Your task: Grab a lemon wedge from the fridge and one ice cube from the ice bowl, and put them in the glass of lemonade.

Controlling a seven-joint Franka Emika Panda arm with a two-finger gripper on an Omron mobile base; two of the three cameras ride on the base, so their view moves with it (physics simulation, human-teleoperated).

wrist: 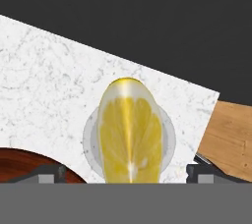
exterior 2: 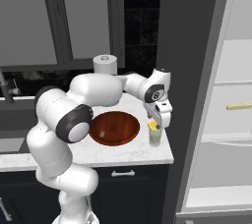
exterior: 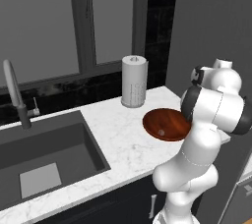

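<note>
Gripper (exterior 2: 158,120) hangs right over the glass (exterior 2: 155,137), jaws spread wide. Wedge (wrist: 130,132) sits between the fingertips above the glass rim, touching neither. Bowl (exterior 2: 114,127) just beside, fridge (exterior 2: 216,120) door open.

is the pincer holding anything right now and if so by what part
Nothing is held. The pincer stands open, its tips wide apart on either side of the lemon wedge, which sits over the glass.

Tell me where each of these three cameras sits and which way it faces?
Left base view: behind the arm's left, facing the white marble counter, dark sink, reddish-brown wooden bowl; white arm lower right.
Right base view: behind its right, facing the same bowl, small clear lemonade glass, open grey fridge; arm, gripper.
Hand view: looks down on bright yellow lemon wedge over that glass; spread finger tips.
</note>
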